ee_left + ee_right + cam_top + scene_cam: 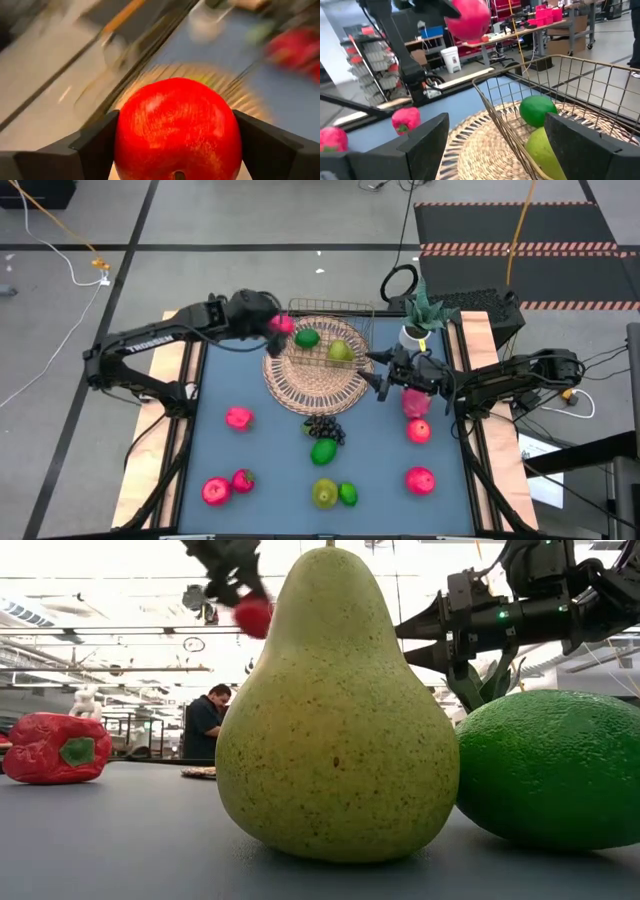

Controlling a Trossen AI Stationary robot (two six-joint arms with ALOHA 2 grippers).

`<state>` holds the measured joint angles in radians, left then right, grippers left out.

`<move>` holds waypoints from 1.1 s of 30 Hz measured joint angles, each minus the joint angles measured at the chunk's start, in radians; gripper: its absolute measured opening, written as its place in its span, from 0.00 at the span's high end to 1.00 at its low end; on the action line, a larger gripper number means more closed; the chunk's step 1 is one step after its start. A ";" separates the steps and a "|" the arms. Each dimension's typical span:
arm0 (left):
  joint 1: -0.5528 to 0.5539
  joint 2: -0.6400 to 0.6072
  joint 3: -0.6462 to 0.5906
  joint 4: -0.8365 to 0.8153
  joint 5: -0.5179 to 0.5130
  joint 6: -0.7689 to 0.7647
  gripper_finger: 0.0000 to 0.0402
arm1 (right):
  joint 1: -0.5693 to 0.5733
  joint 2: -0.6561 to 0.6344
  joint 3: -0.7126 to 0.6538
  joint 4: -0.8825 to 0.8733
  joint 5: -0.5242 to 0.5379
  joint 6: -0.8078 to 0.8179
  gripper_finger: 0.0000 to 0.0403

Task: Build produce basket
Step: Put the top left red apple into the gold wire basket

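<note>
The round woven mat lies at the table's far middle, with a wire basket on its far side. A green fruit and a yellow-green pear lie in it. My left gripper is shut on a red apple in the air over the basket's far left rim. The apple also shows in the low view and the right wrist view. My right gripper is open and empty at the basket's right edge, pointing at the basket. My left gripper pinches the red apple by its two opposite sides between its two fingers. The apple is lifted clear, above the basket's rim.
Loose produce lies on the blue mat: a pink fruit, a grape bunch, a green fruit, red ones, a pear, a lime, a dragon fruit. A white pot with a plant stands far right.
</note>
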<state>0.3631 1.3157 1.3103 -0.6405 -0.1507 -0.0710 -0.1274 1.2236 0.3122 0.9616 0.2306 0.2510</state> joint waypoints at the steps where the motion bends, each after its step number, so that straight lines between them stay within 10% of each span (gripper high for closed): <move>1: 0.001 0.008 -0.006 0.079 0.034 0.019 0.14 | 0.003 0.000 0.000 0.006 0.000 -0.001 0.20; 12: 0.061 0.377 -0.013 0.553 0.073 0.005 0.09 | 0.005 0.000 0.000 0.023 -0.026 -0.026 0.20; 33: 0.157 0.492 -0.011 0.479 0.074 0.097 0.09 | 0.005 0.000 0.000 -0.015 -0.025 -0.004 0.20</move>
<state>0.5198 1.8072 1.2991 -0.1611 -0.0769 0.0255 -0.1223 1.2232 0.3122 0.9462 0.2061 0.2468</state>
